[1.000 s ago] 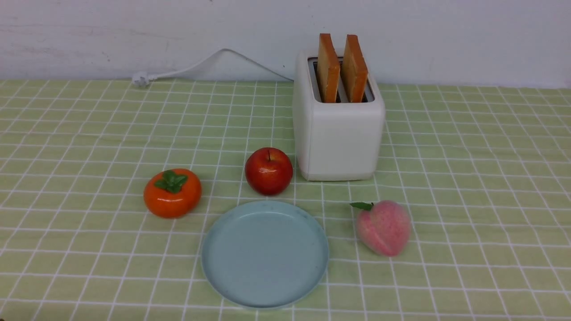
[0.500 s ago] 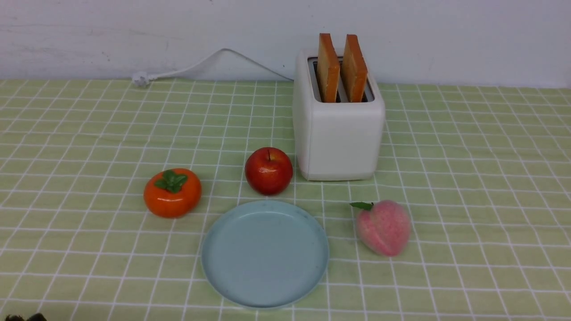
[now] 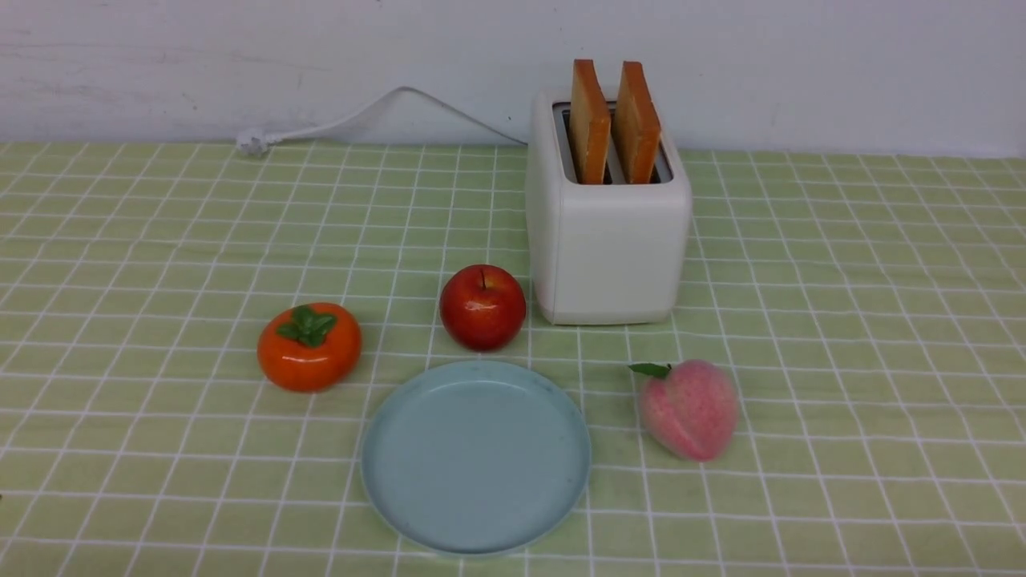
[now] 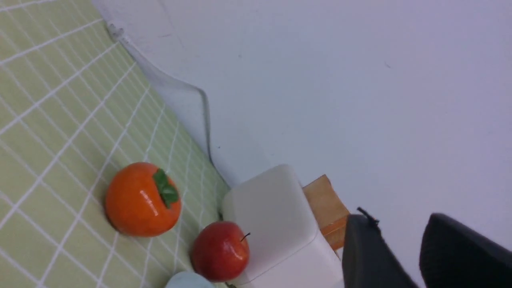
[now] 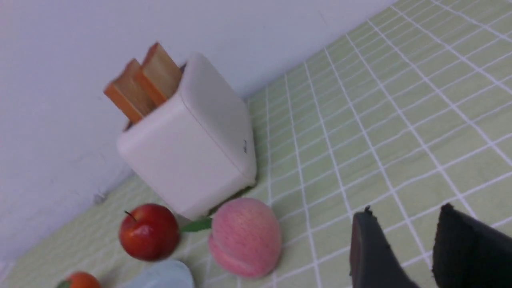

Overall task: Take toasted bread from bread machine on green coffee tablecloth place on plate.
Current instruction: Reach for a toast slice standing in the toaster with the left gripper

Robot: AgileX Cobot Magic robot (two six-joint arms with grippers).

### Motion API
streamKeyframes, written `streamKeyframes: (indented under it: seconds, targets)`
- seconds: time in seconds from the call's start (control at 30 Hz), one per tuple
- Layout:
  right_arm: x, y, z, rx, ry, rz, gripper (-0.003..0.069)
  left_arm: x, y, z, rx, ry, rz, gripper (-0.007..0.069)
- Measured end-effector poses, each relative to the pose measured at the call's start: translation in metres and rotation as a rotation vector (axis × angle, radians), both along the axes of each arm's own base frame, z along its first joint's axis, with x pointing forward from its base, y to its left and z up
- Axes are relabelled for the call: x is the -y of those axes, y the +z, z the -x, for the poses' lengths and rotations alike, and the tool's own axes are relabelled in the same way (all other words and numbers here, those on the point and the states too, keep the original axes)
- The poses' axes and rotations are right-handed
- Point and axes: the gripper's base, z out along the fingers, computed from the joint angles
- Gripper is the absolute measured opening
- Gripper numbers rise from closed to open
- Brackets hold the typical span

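Note:
Two slices of toasted bread (image 3: 591, 120) (image 3: 637, 120) stand upright in the slots of the white bread machine (image 3: 609, 240), at the back of the green coffee tablecloth (image 3: 160, 240). The pale blue plate (image 3: 476, 457) lies bare near the front. Neither gripper shows in the front view. In the left wrist view my left gripper (image 4: 400, 220) is open and holds nothing, well short of the bread machine (image 4: 276, 216) and the toasted bread (image 4: 326, 204). My right gripper (image 5: 406, 212) is open over bare cloth, to the right of the bread machine (image 5: 192, 148).
A red apple (image 3: 482, 307) sits just behind the plate, beside the bread machine's front left corner. An orange persimmon (image 3: 309, 346) lies to the plate's left and a pink peach (image 3: 689, 409) to its right. A white power cord (image 3: 361, 116) trails along the wall.
A dark bit of the left arm showed at the front view's bottom left corner half a second ago and is gone now. Nothing on the table has moved.

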Motion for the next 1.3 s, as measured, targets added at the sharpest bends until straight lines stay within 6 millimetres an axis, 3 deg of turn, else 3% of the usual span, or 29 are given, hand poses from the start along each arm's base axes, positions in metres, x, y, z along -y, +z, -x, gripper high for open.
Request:
streamKeyframes:
  seconds: [0.13, 0.27, 0.37, 0.4, 0.53, 0.63, 0.9, 1.03, 1.13, 1.23, 1.27, 1.3]
  targets:
    - [0.0, 0.002, 0.0, 0.02, -0.008, -0.069, 0.0238, 0.007, 0.022, 0.007, 0.028, -0.054, -0.213, -0.0001]
    - [-0.004, 0.014, 0.003, 0.004, 0.044, -0.067, 0.0206, 0.013, 0.034, 0.006, -0.011, -0.107, -0.343, -0.0013]
    - [-0.014, 0.056, 0.01, -0.018, 0.179, 0.116, 0.0128, 0.022, 0.055, -0.006, -0.1, -0.198, -0.532, -0.0013]
    - [-0.015, 0.055, 0.01, -0.034, 0.189, 0.129, 0.0123, 0.023, 0.058, -0.008, -0.109, -0.208, -0.551, -0.0013]
    - [-0.025, 0.11, 0.005, -0.157, 0.374, 0.404, 0.0038, 0.032, 0.087, -0.034, -0.175, -0.29, -0.678, -0.0013]
    - [-0.029, 0.134, -0.004, -0.239, 0.483, 0.531, 0.0013, 0.038, 0.098, -0.054, -0.211, -0.329, -0.701, -0.0013]
    - [-0.03, 0.148, -0.018, -0.264, 0.522, 0.579, 0.0009, 0.055, 0.099, -0.104, -0.297, -0.403, -0.644, -0.0013]
    - [-0.029, 0.151, -0.02, -0.236, 0.51, 0.582, 0.0009, 0.083, 0.1, -0.129, -0.243, -0.476, -0.671, -0.0013]
    - [-0.031, 0.154, -0.02, -0.204, 0.511, 0.564, 0.001, 0.125, 0.1, -0.149, -0.146, -0.474, -0.777, -0.0013]
    - [-0.032, 0.157, -0.021, -0.166, 0.507, 0.547, 0.0013, 0.159, 0.105, -0.171, -0.089, -0.304, -0.901, -0.0013]
    - [-0.032, 0.157, -0.021, -0.165, 0.508, 0.545, 0.0013, 0.159, 0.108, -0.171, -0.084, -0.288, -0.892, -0.0013]
    - [-0.033, 0.159, -0.022, -0.149, 0.503, 0.534, 0.0014, 0.176, 0.1, -0.184, -0.109, -0.229, -0.929, -0.0013]
